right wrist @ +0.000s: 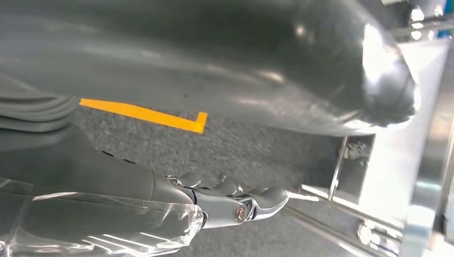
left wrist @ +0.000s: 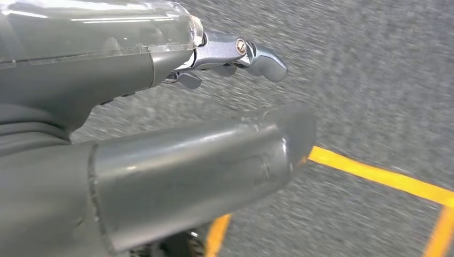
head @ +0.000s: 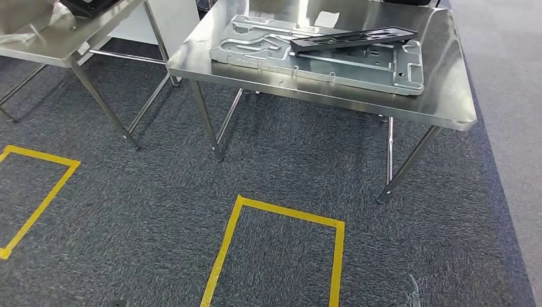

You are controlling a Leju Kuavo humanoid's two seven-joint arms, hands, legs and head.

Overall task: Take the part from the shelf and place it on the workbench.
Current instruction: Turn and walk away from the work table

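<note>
Yellow tape rectangles (head: 279, 252) mark the grey carpet (head: 160, 192) nearest the robot. Both hands hang over the carpet holding nothing, the left hand (left wrist: 160, 128) and right hand (right wrist: 214, 176) each with fingers curled together. Farther off, on the steel counter (head: 447, 77), a long, flat, dark part (head: 351, 38) lies across a pressed silver panel (head: 268, 48).

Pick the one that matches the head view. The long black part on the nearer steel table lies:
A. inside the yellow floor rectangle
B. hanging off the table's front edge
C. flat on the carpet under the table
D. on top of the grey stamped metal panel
D: the black part lies across the top of the grey metal panel, which rests on the steel table.
</note>
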